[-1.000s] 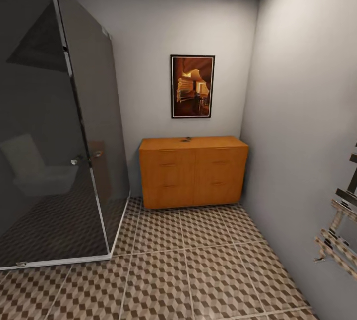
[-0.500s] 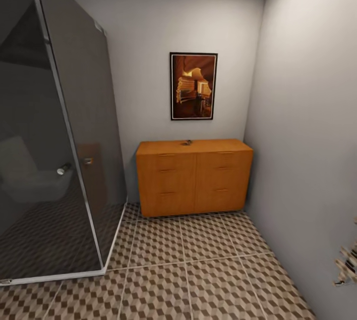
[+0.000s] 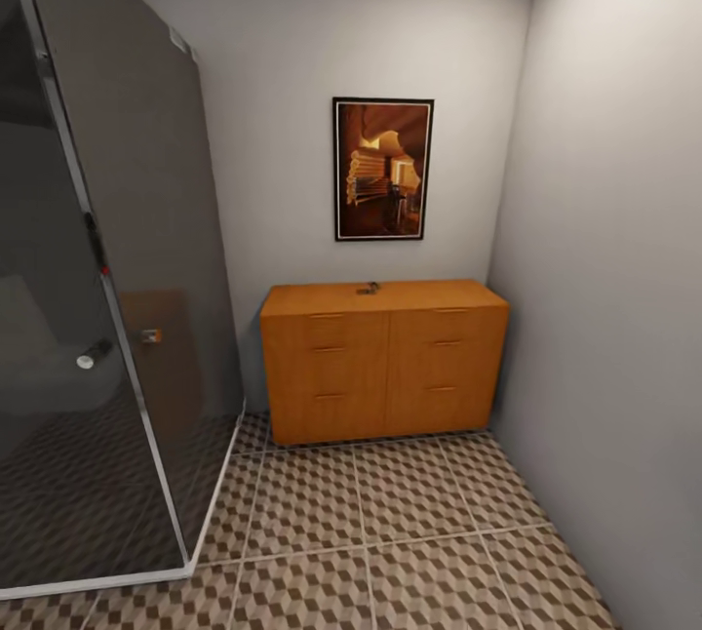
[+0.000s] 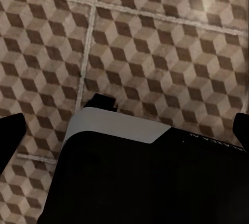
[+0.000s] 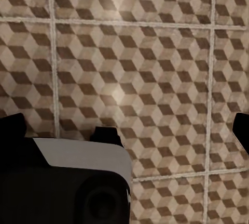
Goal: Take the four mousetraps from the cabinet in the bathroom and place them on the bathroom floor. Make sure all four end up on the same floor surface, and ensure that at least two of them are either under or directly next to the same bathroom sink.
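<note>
At the far left of the head view stood a dark glass shower enclosure. Right of it, against the back wall, sat the orange-brown cabinet, doors and drawers shut, with a framed picture hanging above. The mousetraps lay on the cabinet's top, visible as small dark things. The cube-patterned bathroom floor spread in front. Each wrist view looked down on those tiles past a dark robot part, with the left hand and right hand spread open and empty. Mousetraps would likely be light, stiff boards, best pinched across the wooden edges, clear of the sprung wire.
</note>
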